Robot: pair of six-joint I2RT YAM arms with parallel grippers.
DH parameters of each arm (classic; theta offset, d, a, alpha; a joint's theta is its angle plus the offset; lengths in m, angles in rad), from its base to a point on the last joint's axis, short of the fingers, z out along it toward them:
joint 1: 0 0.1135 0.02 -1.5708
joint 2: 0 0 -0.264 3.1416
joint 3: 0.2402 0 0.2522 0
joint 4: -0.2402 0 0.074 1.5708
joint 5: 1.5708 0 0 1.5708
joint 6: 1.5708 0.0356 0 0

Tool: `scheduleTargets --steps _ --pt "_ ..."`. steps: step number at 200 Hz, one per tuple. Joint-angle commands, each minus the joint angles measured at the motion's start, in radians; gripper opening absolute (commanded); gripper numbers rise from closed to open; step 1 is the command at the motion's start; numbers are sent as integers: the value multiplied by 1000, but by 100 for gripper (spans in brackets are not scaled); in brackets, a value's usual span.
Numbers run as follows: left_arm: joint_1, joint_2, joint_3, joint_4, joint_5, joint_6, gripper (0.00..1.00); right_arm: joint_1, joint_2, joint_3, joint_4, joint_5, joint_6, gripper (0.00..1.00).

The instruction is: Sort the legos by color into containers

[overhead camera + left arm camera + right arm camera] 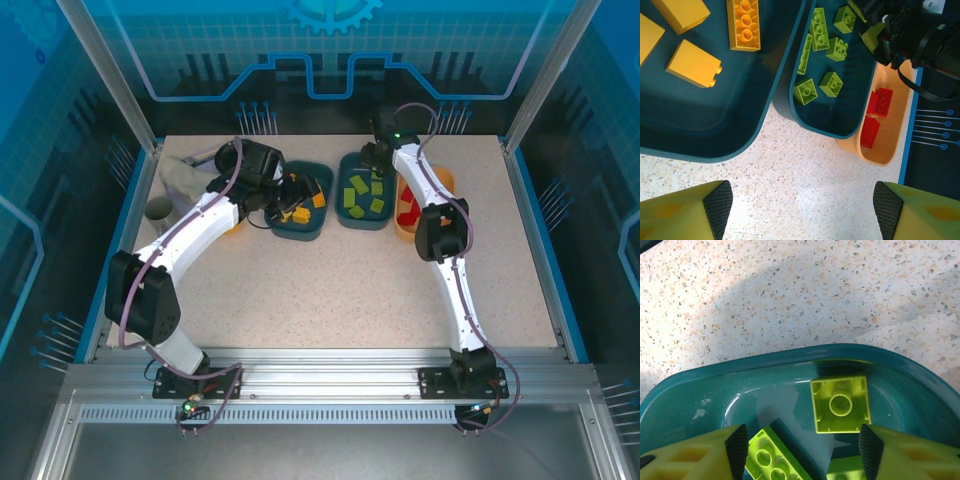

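At the far edge of the surface (330, 290), left tool (802, 210) and right tool (802, 445) gape empty above filled trays (300, 233); sorting seems done, so lift clear

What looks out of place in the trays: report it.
Nothing missorted: yellow bricks in the left teal tray, green bricks in the middle teal tray, red bricks in the pale orange tray. Several green bricks lie underside up.

With arms extended, left end effector (802, 210) and right end effector (802, 454) gape.
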Motion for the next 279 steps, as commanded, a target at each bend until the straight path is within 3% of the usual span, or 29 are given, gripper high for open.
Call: scheduleTargets --steps 1,23,29,36,42,45,48,71,97,109,139,152,171,202,239,257,279 --pt "-5 -38 42 -42 -18 41 79 19 -115 -6 -23 -1 -7 66" --pt "-1 -85 44 -51 -47 54 86 31 -273 -156 10 15 -25 70" --pt "2 -98 46 -54 -52 59 97 35 -320 -212 28 21 -34 72" --pt "5 -118 46 -58 -57 65 99 39 -413 -300 65 33 -48 76" --pt "10 -134 46 -64 -58 74 99 41 -481 -386 101 43 -61 85" --pt "11 -142 46 -68 -58 79 99 42 -518 -432 121 44 -71 97" --pt "12 -150 48 -75 -65 84 99 42 -548 -474 141 45 -80 100" --pt "20 -219 50 -149 -128 135 99 38 -820 -764 262 46 -144 100" --pt "27 -328 9 -187 -204 228 99 29 -1076 -997 275 35 -215 100" --pt "28 -380 -9 -237 -319 246 99 27 -1184 -1075 245 90 -222 100" --pt "27 -517 -142 -320 -751 228 99 10 -1403 -1331 243 305 -275 100" --pt "28 -589 -275 -235 -826 352 99 -15 -1492 -1499 361 288 -366 100" --pt "29 -689 -495 -116 -891 495 99 -22 -1592 -1755 528 390 -449 100" --pt "49 -740 -723 -8 -925 591 99 -25 -1623 -1994 776 415 -580 100" --pt "176 -724 -983 363 -838 585 99 -69 -1468 -2070 974 374 -606 100" --pt "258 -638 -1018 519 -749 581 99 -79 -1379 -2084 1103 315 -604 100" --pt "316 -498 -965 629 -677 632 99 -75 -1263 -2004 1077 261 -600 100"
